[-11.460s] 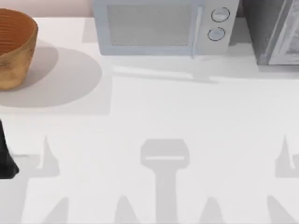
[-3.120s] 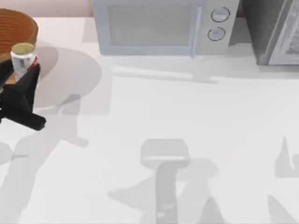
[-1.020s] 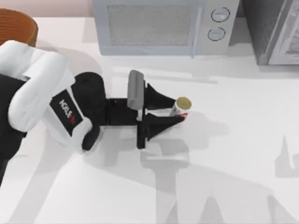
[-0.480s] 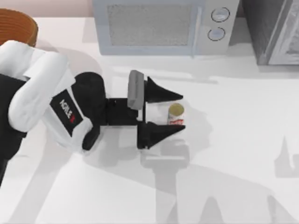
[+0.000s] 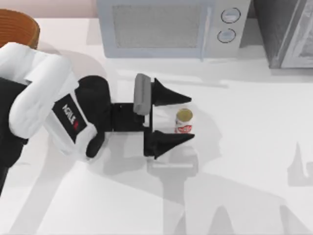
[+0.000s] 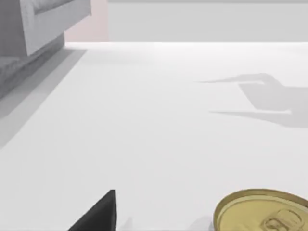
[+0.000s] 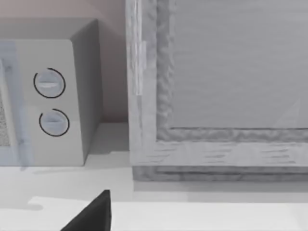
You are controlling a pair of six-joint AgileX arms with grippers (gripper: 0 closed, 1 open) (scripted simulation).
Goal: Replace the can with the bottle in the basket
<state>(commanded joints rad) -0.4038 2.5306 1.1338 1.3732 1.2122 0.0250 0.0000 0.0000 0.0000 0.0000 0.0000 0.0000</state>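
The can (image 5: 184,121), white with red markings and a dull gold top, stands upright on the white table near the middle. My left gripper (image 5: 191,118) reaches in from the left and is open, one black finger on each side of the can, apart from it. In the left wrist view the can's gold top (image 6: 262,212) sits close by, beside one black fingertip (image 6: 98,215). The orange-brown wicker basket (image 5: 19,27) is at the far left corner, partly behind my left arm. The bottle is out of view. My right gripper (image 7: 91,216) is parked, facing the grey cabinet-like box.
A grey microwave (image 5: 168,27) stands along the back edge, with a grey cabinet-like box (image 5: 288,32) at the back right. The same microwave (image 7: 48,96) and box (image 7: 216,96) appear in the right wrist view. Bare tabletop lies to the right of the can.
Earlier my left gripper was shut on the can. Its fingers have spread apart, and the can now stands free on the table between them.
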